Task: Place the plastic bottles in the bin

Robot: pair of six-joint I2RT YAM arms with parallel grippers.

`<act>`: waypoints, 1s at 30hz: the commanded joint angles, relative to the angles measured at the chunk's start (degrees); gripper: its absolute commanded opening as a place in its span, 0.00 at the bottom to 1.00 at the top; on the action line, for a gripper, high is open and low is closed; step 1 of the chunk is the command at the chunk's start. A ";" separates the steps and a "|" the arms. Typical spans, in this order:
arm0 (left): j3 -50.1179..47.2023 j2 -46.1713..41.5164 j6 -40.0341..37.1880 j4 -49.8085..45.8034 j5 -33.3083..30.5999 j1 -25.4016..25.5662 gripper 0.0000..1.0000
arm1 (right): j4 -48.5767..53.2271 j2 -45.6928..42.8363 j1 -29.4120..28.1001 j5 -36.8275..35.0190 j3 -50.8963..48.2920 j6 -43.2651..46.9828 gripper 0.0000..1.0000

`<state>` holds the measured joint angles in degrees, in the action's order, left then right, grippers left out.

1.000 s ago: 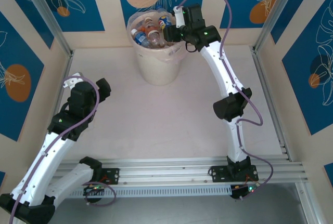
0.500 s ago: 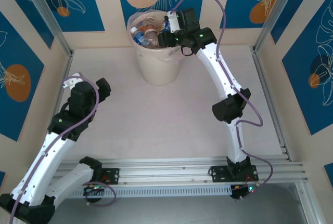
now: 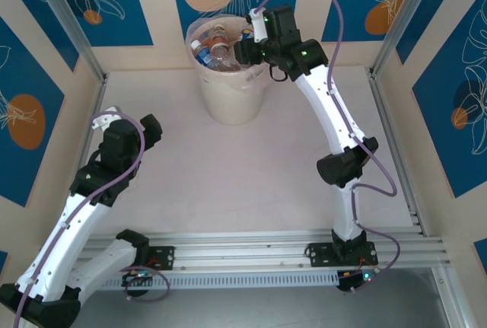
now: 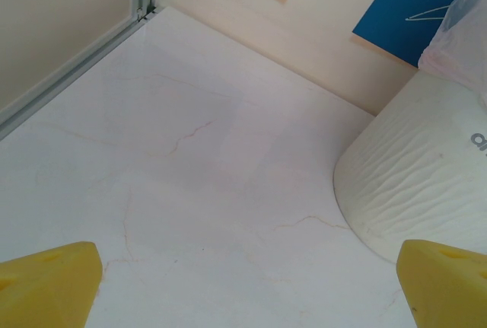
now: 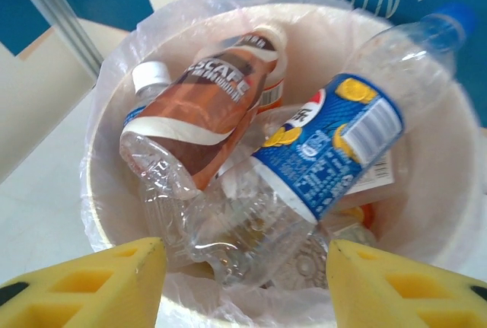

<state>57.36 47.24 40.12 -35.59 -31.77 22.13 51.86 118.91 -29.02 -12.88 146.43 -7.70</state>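
- Top view: the bin stands at the far middle of the table, with plastic bottles inside. The right gripper is over its right rim.
- Left wrist: the left gripper is spread wide and empty, with the bin to its right.
- Right wrist: the right gripper is spread and empty above the plastic bottles.

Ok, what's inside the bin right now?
Inside the bin, a brown-labelled bottle and a blue-labelled bottle with a blue cap lie on top, with a white-capped bottle behind. A crumpled clear bottle shows beneath. Anything lower, and the bin's bottom, is covered.

The round cream bin stands upright at twelve o'clock, bag-lined; crumpled clear bottles, blue- and brown-labelled, lie heaped inside.
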 commanded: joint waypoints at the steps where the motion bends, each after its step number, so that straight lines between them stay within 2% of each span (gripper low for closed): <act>1: 0.09 -0.66 0.42 0.83 0.32 -0.61 1.00 | -1.64 -2.54 0.48 -5.19 0.15 -0.57 0.61; 12: 0.72 -0.22 0.17 0.47 0.28 -0.54 1.00 | -2.11 1.23 3.00 -7.34 1.82 -5.13 0.61; 18: 1.26 -0.10 -1.33 -0.16 -0.74 -0.60 1.00 | -1.11 -1.62 3.61 -8.68 -0.79 -5.31 0.62; 23: 2.44 0.63 -4.31 -1.11 -1.91 -0.67 1.00 | -4.89 -10.78 4.21 -10.76 -13.76 -5.59 0.66; 30: 2.87 1.35 -11.07 -1.72 -5.84 -1.51 1.00 | -12.58 -30.27 6.41 -13.85 -41.82 -9.23 0.72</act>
<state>58.98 48.86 33.65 -36.51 -34.46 21.71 43.79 95.72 -23.44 -24.08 111.57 -14.52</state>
